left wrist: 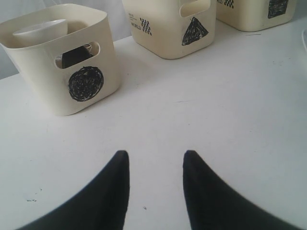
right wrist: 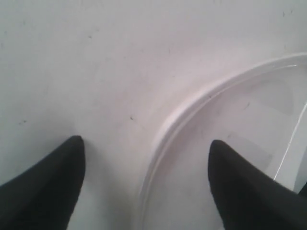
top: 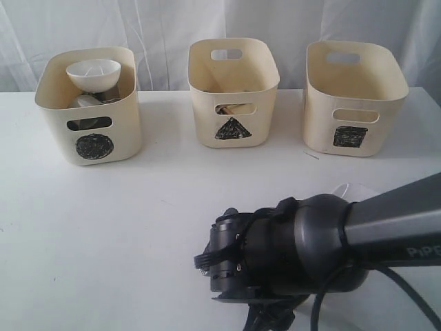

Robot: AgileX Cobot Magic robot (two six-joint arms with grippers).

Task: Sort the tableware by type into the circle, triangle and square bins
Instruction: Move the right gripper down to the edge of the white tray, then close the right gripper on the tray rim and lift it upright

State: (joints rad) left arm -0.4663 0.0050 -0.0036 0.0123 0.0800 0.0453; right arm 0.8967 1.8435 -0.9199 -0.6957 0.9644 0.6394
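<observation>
Three cream bins stand in a row at the back: the circle bin [top: 88, 103] on the left, the triangle bin [top: 233, 93] in the middle, the square bin [top: 355, 96] on the right. A white bowl [top: 94, 72] rests on top of other tableware inside the circle bin. Wood shows through the triangle bin's handle cut-out [top: 234, 109]. My right gripper [right wrist: 146, 140] is open wide just above the large white plate [right wrist: 249, 120]. The plate's curved rim [right wrist: 187, 115] runs between the fingers. My left gripper [left wrist: 156, 153] is open over bare table, short of the circle bin [left wrist: 72, 62].
My right arm [top: 296, 252] fills the front of the exterior view and hides most of the plate [top: 351, 189]. The white table [top: 138, 227] stretches between the bins and the arm. A white curtain hangs behind the bins.
</observation>
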